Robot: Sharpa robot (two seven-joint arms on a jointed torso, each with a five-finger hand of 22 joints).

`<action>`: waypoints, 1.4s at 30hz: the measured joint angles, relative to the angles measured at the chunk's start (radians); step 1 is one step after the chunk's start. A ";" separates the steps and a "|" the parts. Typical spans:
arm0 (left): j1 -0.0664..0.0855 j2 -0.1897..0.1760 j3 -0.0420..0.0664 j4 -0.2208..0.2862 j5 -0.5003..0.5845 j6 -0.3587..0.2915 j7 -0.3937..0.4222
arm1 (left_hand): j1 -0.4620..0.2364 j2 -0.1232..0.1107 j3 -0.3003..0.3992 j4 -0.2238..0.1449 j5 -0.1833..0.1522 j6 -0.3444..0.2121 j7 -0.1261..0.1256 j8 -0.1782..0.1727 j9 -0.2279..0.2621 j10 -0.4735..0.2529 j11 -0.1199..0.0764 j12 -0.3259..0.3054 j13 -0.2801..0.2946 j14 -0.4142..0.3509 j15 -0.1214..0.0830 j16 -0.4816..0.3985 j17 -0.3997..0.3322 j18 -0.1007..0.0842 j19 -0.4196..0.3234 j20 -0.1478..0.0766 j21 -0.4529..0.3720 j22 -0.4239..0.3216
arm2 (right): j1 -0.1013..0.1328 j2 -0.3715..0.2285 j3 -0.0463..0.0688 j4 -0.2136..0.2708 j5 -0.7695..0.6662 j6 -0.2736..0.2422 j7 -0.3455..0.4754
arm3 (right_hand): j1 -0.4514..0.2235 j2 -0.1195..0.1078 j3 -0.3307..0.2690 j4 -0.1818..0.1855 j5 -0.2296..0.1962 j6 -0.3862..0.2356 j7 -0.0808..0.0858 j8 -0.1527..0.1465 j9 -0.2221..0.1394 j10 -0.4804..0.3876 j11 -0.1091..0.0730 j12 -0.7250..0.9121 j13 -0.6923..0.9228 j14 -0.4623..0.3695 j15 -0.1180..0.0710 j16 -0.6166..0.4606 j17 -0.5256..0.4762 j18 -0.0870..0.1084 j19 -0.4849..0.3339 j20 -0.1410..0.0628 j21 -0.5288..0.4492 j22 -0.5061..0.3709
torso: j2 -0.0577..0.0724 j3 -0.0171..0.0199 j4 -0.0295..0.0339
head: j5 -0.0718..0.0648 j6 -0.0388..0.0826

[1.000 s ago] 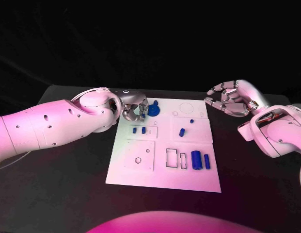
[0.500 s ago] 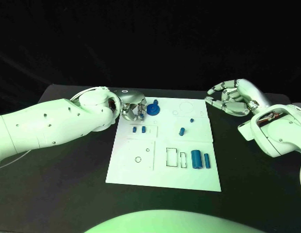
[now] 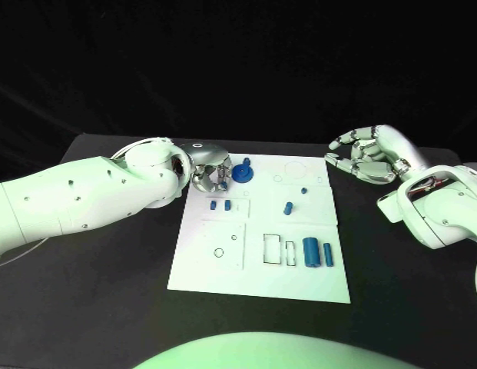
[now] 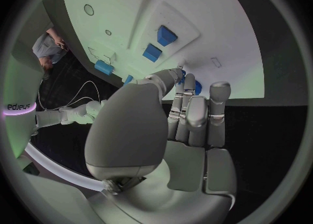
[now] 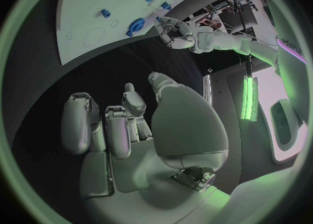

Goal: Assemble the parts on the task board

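Observation:
The white task board [image 3: 210, 265] lies in the middle of the table. A blue round part [image 3: 243, 172] with a raised stem sits at its far left corner. My left hand [image 3: 210, 176] is right beside it, and its thumb and fingertips [image 4: 185, 82] close on a small blue piece. My right hand [image 3: 365, 157] hovers off the board's far right side, fingers curled in on nothing. The right wrist view looks across my right hand [image 5: 124, 125] to the blue round part [image 5: 135, 25] and my left hand [image 5: 172, 30].
Other blue parts on the board: two small blocks [image 3: 220, 206] in the left row, a peg [image 3: 289, 207], a tiny stud [image 3: 303, 191], and two cylinders lying flat near the right front. Empty outlines [image 3: 273, 248] mark free slots. Black table surrounds the board.

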 measured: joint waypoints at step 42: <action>0.000 0.010 -0.003 -0.014 0.012 0.034 0.005 | -0.004 0.004 0.000 0.000 -0.006 0.006 -0.005 -0.004 0.001 0.014 -0.007 -0.006 0.000 0.004 -0.004 0.000 -0.001 0.000 -0.004 -0.004 -0.004 -0.004 | 0.000 0.000 0.000 0.000 0.000 -0.001 0.000 | 0.000 0.000 0.000 0.000 0.000 0.000 0.000 0.000 0.001 0.000 0.000 0.000 0.000 0.000 0.000 0.000 0.000 0.000 0.000 0.000 0.000 0.000 | 0.000 0.0005 -0.0004 | 0.000 -0.006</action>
